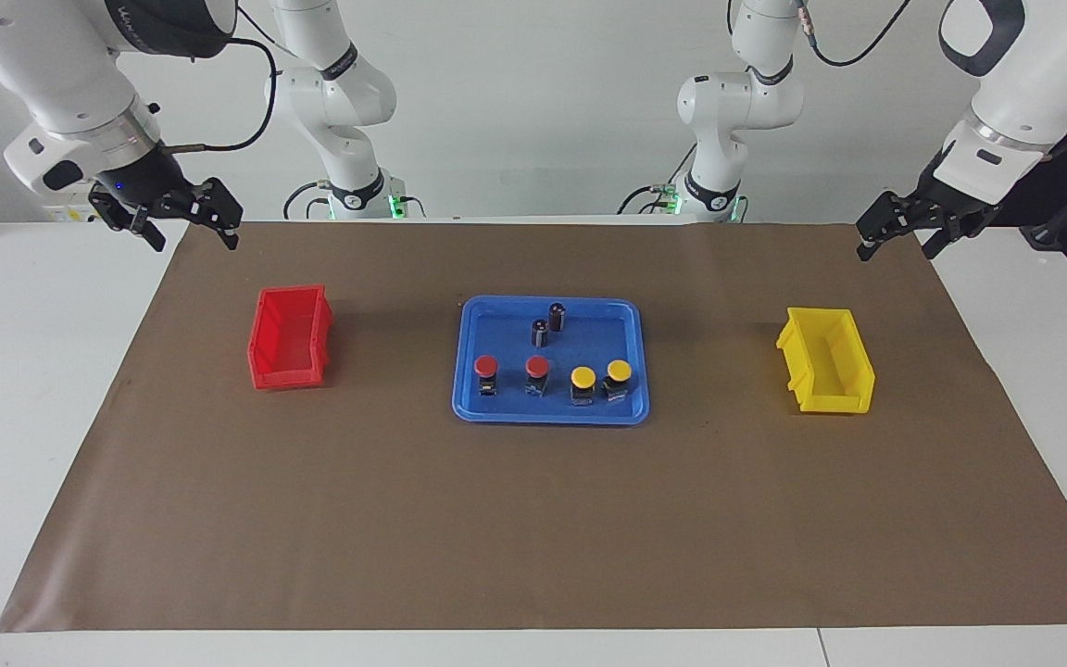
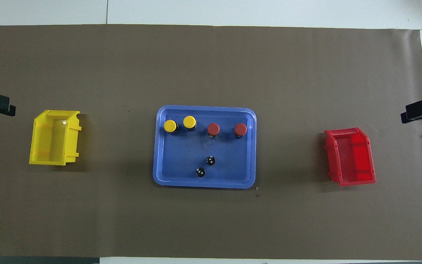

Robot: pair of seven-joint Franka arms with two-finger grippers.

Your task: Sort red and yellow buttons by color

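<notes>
Robot lab: two arms (image 1: 339, 102), papered table (image 1: 533, 519).

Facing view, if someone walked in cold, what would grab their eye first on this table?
Probably the bright blue plastic tray at the middle of the brown mat, holding a row of two red and two yellow domed push-buttons on black bases. Next, the red plastic bin toward the right arm's end and the yellow plastic bin toward the left arm's end.
</notes>
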